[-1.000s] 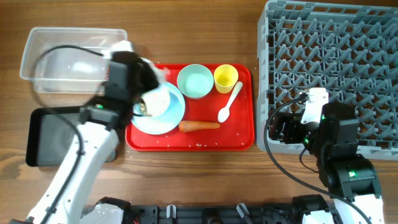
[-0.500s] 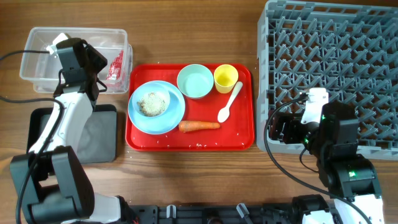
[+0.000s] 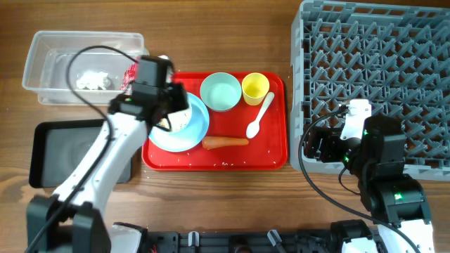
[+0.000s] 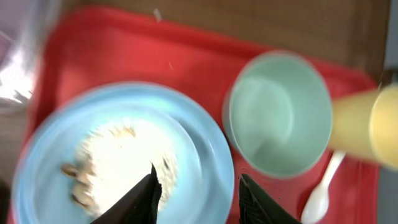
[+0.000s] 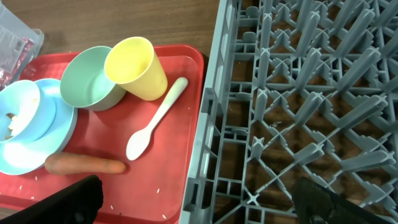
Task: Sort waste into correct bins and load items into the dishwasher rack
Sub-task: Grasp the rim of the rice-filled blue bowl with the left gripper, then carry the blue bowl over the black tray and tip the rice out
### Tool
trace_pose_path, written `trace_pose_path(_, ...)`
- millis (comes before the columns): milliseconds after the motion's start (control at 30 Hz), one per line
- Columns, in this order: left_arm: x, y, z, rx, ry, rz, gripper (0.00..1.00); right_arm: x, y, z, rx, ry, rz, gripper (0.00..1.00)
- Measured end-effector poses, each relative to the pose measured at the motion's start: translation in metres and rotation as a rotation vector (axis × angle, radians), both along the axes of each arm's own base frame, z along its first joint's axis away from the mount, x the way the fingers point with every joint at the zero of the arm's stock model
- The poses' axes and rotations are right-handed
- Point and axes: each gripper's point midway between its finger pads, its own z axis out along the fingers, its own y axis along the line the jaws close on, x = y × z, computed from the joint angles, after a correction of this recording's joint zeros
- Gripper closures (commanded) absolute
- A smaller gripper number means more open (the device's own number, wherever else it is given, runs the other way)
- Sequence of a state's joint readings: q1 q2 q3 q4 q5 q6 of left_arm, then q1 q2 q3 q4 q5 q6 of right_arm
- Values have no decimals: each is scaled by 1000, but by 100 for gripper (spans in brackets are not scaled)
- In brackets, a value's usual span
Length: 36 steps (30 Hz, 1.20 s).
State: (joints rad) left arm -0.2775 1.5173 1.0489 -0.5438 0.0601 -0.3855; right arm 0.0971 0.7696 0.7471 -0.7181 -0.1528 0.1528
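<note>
My left gripper point(image 3: 171, 112) is open and empty over the light blue bowl point(image 4: 118, 155) of pale rice scraps point(image 4: 106, 168), which sits on the light blue plate point(image 3: 184, 137) on the red tray point(image 3: 274, 151). One finger is above the rice, the other beyond the plate's rim. The mint-green bowl point(image 3: 220, 91), yellow cup point(image 3: 254, 87), white spoon point(image 3: 259, 116) and carrot point(image 3: 225, 142) lie on the tray. The crumpled tissue point(image 3: 91, 79) and red wrapper point(image 3: 130, 74) are in the clear tub point(image 3: 49, 46). My right gripper point(image 5: 199, 208) is open and empty at the grey rack's point(image 3: 373, 63) near-left edge.
The black tray point(image 3: 70, 151) lies left of the red tray, below the clear tub. Loose rice grains dot the red tray's front point(image 5: 158, 194). The rack fills the right side, its left wall close to the red tray.
My left arm swung from the bowl to the clear tub and back over the bowl. The crumpled tissue now lies in the tub. The right arm has not moved.
</note>
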Motion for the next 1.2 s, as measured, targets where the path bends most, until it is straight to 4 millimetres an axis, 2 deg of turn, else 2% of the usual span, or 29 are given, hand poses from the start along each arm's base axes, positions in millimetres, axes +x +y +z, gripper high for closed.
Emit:
trace_pose_path(100,-8,-17,-24,39,61,-48,58,0,0,0,0,0,0,0)
trace_pose_path(300,-14,-20,-62,103,150,-62,62,0,0,0,0,0,0,0)
trace_pose_path(333,-15,-19,-66,109,160,-61,71,0,0,0,0,0,0,0)
trace_pose_path(367,-16,-18,-77,123,187,-60,93,0,0,0,0,0,0,0)
trace_pose_path(467,-19,-15,-91,149,222,-70,96,0,0,0,0,0,0,0)
trace_pose_path(567,-12,-12,-84,175,190,-57,96,0,0,0,0,0,0,0)
trace_pose_path(700,-15,-10,-81,183,193,-56,96,0,0,0,0,0,0,0)
trace_pose_path(867,-36,-5,-59,177,222,-63,96,0,0,0,0,0,0,0)
trace_pose_path(1033,-44,-3,-2,121,102,-58,96,0,0,0,0,0,0,0)
trace_pose_path(1067,-47,2,14,100,70,-36,96,0,0,0,0,0,0,0)
trace_pose_path(1133,-52,16,30,69,54,27,96,0,0,0,0,0,0,0)
trace_pose_path(1200,-56,42,40,37,55,125,96,0,0,0,0,1,0,0)
